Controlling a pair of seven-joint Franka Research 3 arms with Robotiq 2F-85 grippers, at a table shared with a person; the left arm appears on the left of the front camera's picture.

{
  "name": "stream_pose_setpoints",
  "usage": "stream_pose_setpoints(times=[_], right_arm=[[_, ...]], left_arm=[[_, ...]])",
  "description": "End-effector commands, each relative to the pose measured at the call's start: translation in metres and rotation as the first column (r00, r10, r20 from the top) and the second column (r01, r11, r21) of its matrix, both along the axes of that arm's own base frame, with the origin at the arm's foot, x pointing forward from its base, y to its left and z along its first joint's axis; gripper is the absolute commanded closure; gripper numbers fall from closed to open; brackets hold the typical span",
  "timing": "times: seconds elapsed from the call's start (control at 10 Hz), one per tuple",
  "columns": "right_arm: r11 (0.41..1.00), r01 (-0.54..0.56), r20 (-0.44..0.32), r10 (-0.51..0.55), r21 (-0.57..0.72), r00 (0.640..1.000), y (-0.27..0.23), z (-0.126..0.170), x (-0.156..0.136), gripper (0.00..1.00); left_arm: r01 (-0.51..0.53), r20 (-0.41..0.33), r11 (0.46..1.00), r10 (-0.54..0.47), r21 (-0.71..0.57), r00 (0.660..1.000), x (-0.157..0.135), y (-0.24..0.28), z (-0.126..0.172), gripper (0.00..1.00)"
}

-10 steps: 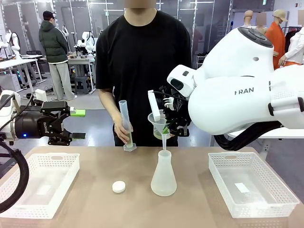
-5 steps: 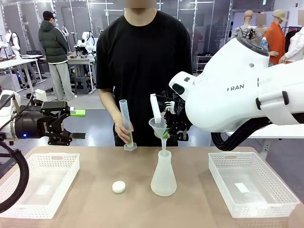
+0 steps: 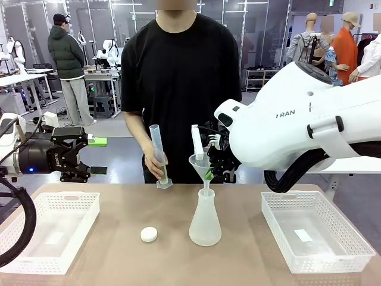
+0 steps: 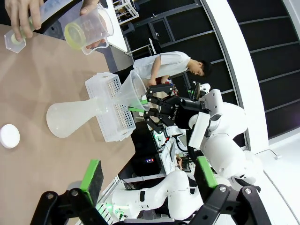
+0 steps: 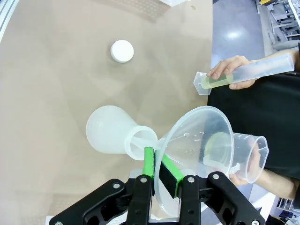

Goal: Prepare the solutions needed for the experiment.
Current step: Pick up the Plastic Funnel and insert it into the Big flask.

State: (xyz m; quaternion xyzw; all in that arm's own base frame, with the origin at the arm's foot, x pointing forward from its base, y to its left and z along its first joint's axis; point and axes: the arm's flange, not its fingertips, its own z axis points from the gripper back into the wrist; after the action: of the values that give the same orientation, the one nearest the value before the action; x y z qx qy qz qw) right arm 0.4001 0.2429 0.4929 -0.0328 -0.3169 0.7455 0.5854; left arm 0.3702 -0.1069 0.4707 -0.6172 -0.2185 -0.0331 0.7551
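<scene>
My right gripper [image 3: 209,173] [image 5: 160,169] is shut on the rim of a clear funnel [image 3: 200,162] [image 5: 197,136]. The funnel's stem sits in the neck of a frosted conical flask [image 3: 205,223] [image 5: 110,136] at mid-table. The person holds a graduated cylinder [image 3: 156,152] near the far edge, with pale yellow-green solution [image 3: 162,177] [image 5: 213,83] at its base. Their other hand holds a beaker [image 5: 248,154] [image 4: 89,29] behind the funnel, with solution tinting its bottom [image 5: 216,143]. My left gripper [image 3: 89,156] [image 4: 149,173] hangs open at the left, holding nothing.
A small white round cap [image 3: 149,234] [image 5: 122,50] lies left of the flask. White mesh trays stand at the left [image 3: 59,199] and at the right [image 3: 321,199]. The person stands at the table's far side.
My right gripper has carried the funnel down and slightly right, so its stem now sits in the flask's neck. The left arm and the person's cylinder hand have stayed put.
</scene>
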Motion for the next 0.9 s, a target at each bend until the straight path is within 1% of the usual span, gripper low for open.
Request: stream_pose_setpoints(times=[0.0,0.3,0.4,0.8], right_arm=[[1.0,-0.012,0.008,0.012,0.015,1.0,-0.0065,-0.0111,0.0035,0.94],[1.0,-0.016,0.002,0.016,0.013,1.0,-0.0067,-0.0135,0.0,0.66],[1.0,0.006,-0.015,-0.006,0.0,1.0,-0.0017,-0.0089,0.0,0.66],[1.0,0.006,-0.015,-0.006,0.0,1.0,-0.0017,-0.0089,0.0,0.66]], left_arm=[[0.009,-0.004,1.0,-0.009,0.001,1.0,-0.0025,0.0024,0.0023,0.0],[0.009,-0.004,1.0,-0.009,0.001,1.0,-0.0025,0.0024,0.0023,0.0],[0.009,-0.004,1.0,-0.009,0.001,1.0,-0.0025,0.0024,0.0023,0.0],[0.009,-0.004,1.0,-0.009,0.001,1.0,-0.0025,0.0024,0.0023,0.0]])
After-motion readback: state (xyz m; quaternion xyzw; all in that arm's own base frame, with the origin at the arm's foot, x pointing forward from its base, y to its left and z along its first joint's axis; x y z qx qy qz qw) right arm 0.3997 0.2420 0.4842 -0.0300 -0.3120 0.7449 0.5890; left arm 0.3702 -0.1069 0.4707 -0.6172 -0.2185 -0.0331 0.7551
